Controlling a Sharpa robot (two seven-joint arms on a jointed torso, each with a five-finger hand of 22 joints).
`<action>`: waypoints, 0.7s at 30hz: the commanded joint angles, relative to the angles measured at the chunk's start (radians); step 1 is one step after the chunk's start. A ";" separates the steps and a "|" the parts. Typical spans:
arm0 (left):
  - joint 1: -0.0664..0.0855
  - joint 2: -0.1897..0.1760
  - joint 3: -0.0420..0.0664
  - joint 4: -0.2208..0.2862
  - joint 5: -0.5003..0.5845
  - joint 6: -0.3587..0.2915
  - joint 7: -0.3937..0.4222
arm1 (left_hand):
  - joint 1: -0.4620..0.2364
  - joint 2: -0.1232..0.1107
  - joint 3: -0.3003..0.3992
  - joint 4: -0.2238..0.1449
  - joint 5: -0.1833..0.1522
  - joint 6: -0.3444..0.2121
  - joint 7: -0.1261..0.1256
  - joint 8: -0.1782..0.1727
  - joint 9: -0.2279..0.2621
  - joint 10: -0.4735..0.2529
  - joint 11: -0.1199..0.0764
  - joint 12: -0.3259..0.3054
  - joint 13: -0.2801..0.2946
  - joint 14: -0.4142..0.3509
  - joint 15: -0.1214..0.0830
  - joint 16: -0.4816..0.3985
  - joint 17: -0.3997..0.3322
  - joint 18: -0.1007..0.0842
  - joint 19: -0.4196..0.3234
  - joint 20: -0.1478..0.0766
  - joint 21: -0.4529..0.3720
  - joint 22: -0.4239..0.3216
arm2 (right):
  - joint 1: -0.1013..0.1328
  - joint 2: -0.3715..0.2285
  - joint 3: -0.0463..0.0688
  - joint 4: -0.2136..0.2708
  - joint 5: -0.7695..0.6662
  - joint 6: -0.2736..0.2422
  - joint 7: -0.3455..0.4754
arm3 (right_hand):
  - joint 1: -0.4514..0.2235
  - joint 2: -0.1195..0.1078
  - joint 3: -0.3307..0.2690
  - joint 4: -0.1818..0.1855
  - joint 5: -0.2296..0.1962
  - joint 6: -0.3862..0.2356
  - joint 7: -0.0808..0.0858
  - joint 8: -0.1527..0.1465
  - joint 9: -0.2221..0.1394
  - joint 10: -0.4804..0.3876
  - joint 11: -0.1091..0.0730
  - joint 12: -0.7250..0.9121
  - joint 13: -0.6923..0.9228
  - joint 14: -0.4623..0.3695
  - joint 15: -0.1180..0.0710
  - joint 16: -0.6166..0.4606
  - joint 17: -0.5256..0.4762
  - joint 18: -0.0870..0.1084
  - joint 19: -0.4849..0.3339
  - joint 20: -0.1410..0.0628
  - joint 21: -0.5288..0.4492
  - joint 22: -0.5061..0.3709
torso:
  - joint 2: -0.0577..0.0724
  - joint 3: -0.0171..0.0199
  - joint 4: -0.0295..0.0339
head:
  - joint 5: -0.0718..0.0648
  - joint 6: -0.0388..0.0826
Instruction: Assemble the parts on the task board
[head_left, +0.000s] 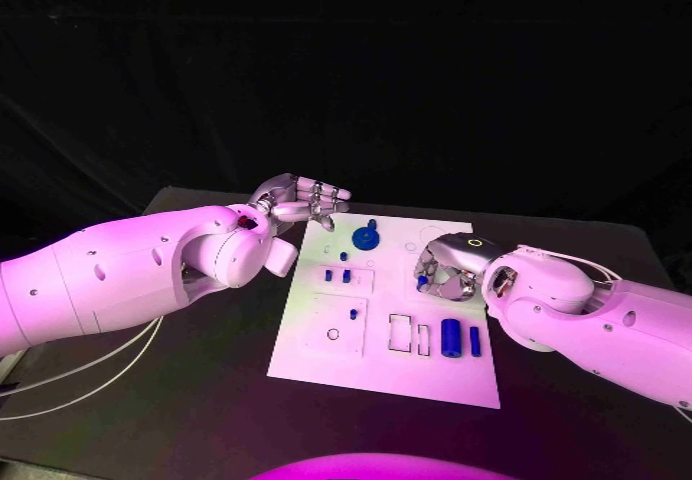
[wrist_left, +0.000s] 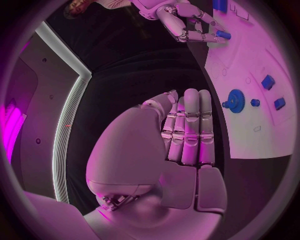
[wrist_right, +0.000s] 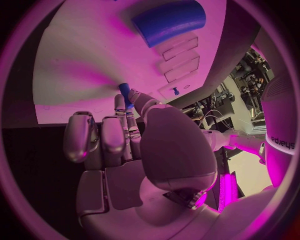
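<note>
Head view is showing the right robot hand hovering over the right side of the white task board, pinching a small blue peg between thumb and a finger, its other fingers curling loosely. Beyond the board's far left corner, the left robot hand is holding nothing, fingers straight and lying close together. A blue gear is sitting on the board's far part, two blue cylinders near its right edge.
</note>
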 joint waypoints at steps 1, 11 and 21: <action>0.001 0.003 0.001 0.001 0.004 0.018 0.001 | -0.001 0.004 -0.005 -0.003 0.001 -0.007 -0.001 0.000 -0.001 -0.008 -0.001 0.005 0.001 -0.004 0.004 0.001 -0.002 0.005 0.001 0.002 -0.005 -0.001 | -0.005 0.003 -0.005 -0.006 -0.036 0.068 -0.032 | -0.006 -0.003 0.004 0.001 -0.005 -0.001 0.004 0.000 -0.001 -0.002 0.004 -0.005 -0.001 0.011 -0.006 0.007 0.008 -0.010 0.009 0.001 0.008 0.089 | 0.000 0.0007 -0.0020 | 0.002 0.002; 0.001 0.003 0.001 0.001 0.004 0.014 -0.001 | -0.001 0.004 -0.005 -0.003 0.001 -0.007 0.000 0.000 -0.001 -0.008 -0.001 0.005 0.001 -0.004 0.004 0.001 -0.002 0.005 0.001 0.002 -0.005 -0.001 | -0.006 0.006 -0.007 -0.013 -0.040 0.050 -0.038 | -0.010 0.002 0.008 0.006 0.001 0.005 0.003 0.002 0.000 0.009 0.002 -0.004 0.001 0.013 -0.007 0.009 0.008 -0.010 0.010 0.001 0.008 0.091 | 0.000 -0.0006 -0.0018 | -0.001 0.011; 0.001 0.005 0.001 -0.001 0.004 0.012 -0.003 | -0.001 0.005 -0.004 -0.003 0.002 -0.007 0.000 0.000 -0.001 -0.009 -0.001 0.006 0.001 -0.004 0.004 0.001 -0.002 0.005 0.001 0.003 -0.005 -0.001 | -0.008 -0.010 -0.008 0.007 -0.031 -0.096 -0.025 | -0.005 0.015 0.021 0.004 -0.003 0.036 -0.007 0.017 0.008 0.045 -0.010 0.002 0.008 0.014 -0.016 0.012 0.008 -0.015 0.024 -0.005 0.030 0.105 | 0.000 0.0006 -0.0012 | -0.003 0.012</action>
